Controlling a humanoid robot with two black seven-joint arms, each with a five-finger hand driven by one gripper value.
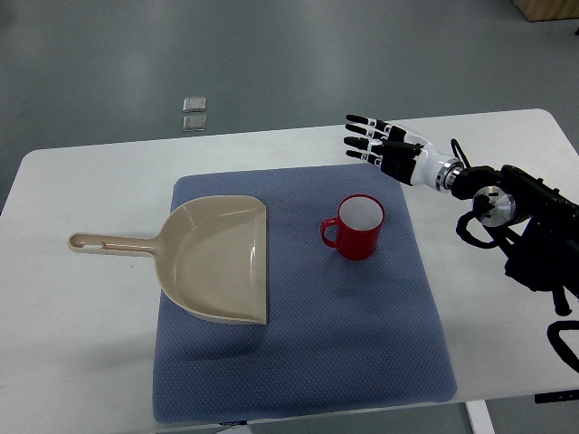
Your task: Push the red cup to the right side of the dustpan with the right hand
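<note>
I am seeing the right hand [373, 145] hovering above the mat's far right corner, its black-and-white fingers extended flat and holding nothing. The red cup [355, 227], a glossy mug with a white interior and its handle pointing left, is standing upright on the textured blue mat [362, 344], just right of the beige plastic dustpan [217, 259], apart from it. I am noting a smooth white table [72, 344] underneath.

right arm: enters from the right edge, bent at the wrist | right hand [373, 145]: fingers straight and spread, pointing left, holding nothing
</note>
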